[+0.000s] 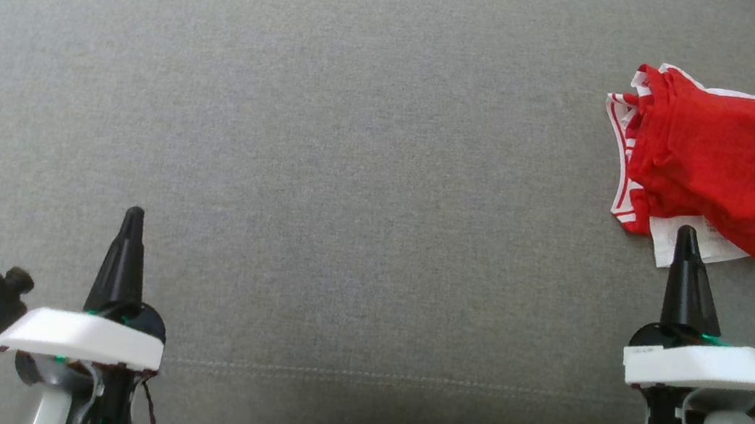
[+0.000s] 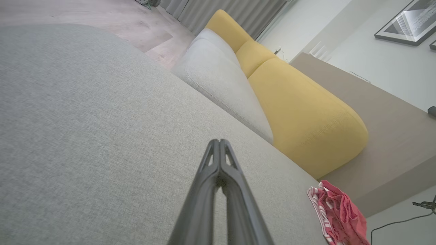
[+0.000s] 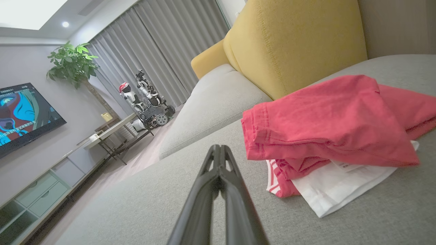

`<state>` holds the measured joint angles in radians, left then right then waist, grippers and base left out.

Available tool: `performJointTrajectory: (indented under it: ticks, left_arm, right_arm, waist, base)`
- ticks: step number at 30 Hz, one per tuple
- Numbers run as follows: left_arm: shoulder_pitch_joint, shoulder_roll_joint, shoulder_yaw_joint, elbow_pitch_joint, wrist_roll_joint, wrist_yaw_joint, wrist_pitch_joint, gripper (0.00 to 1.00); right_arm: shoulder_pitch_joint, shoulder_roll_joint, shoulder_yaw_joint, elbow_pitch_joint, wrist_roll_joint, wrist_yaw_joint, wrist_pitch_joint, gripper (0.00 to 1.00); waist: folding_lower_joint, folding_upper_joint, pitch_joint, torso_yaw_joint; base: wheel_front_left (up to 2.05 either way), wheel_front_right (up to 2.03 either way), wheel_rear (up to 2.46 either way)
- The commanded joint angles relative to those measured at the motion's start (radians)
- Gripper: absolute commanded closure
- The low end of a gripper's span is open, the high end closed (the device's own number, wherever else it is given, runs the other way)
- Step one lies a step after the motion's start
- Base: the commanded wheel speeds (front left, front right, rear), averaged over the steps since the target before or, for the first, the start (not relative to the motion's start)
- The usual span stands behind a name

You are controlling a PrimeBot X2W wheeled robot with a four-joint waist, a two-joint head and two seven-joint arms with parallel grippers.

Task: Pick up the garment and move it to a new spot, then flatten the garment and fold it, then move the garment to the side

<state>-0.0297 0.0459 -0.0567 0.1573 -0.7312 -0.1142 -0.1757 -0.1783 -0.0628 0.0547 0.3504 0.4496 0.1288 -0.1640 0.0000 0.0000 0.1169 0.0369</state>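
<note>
1. The left jaws are clenched with nothing between them: the two dark fingers (image 2: 204,190) meet at the tip. They stand over bare grey seat cushion (image 1: 354,165), well apart from the garment (image 1: 719,162) and to its left.
2. The right jaws are clenched too and carry nothing, their fingers (image 3: 204,190) pressed together. They are just beside the garment (image 3: 333,119), on its near side. In the head view the tip overlaps the white cloth at the garment's near edge (whether it touches, I cannot tell).
3. The garment is red with red-and-white striped trim, folded into a loose rumpled pile. It lies on the same grey cushion, with white cloth showing from under its near edge.
4. In the left wrist view the garment (image 2: 340,217) sits at the cushion's edge.
5. Behind the garment stands a yellow back cushion (image 3: 293,44), with a pale grey cushion (image 3: 214,102) on the garment's left.
6. Well beyond the garment, to its left, are grey curtains (image 3: 163,44), a leafy plant (image 3: 71,61), a lit television (image 3: 24,112) and another small robot (image 3: 146,102) on the floor.
</note>
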Motion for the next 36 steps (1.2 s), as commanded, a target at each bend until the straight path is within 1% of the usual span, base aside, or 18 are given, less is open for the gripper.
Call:
performJointTrajectory:
  ticks: [1, 17, 18, 35, 36]
  left_arm:
    - [-0.046, 0.018, 0.018, -0.028, -0.022, -0.004, 0.006, 1.0]
    - [-0.05, 0.024, 0.034, -0.008, -0.187, -0.006, 0.048, 1.0]
    - [-0.051, 0.024, 0.036, -0.006, -0.208, -0.007, 0.054, 1.0]
    - [-0.057, 0.028, 0.057, 0.016, -0.381, -0.009, 0.101, 1.0]
    - [-0.057, 0.028, 0.057, 0.016, -0.381, -0.009, 0.101, 1.0]
  right_arm:
    - [-0.012, -0.012, 0.0, -0.039, 0.03, 0.001, 0.004, 1.0]
    - [0.004, -0.015, -0.021, -0.052, 0.244, 0.001, 0.046, 1.0]
    - [0.006, -0.015, -0.024, -0.054, 0.27, 0.001, 0.052, 1.0]
    - [0.022, -0.015, -0.05, -0.067, 0.495, 0.001, 0.099, 1.0]
    - [0.022, -0.015, -0.05, -0.067, 0.495, 0.001, 0.099, 1.0]
  waist:
    - [0.0, 0.0, -0.001, 0.0]
    - [0.0, 0.0, -0.022, -0.007]
    - [0.0, 0.0, -0.024, -0.008]
    - [0.0, 0.0, -0.046, -0.015]
    - [0.0, 0.0, -0.046, -0.015]
  base:
    - [0.0, 0.0, 0.0]
    - [0.0, 0.0, 0.0]
    - [0.0, 0.0, 0.0]
    - [0.0, 0.0, 0.0]
    - [0.0, 0.0, 0.0]
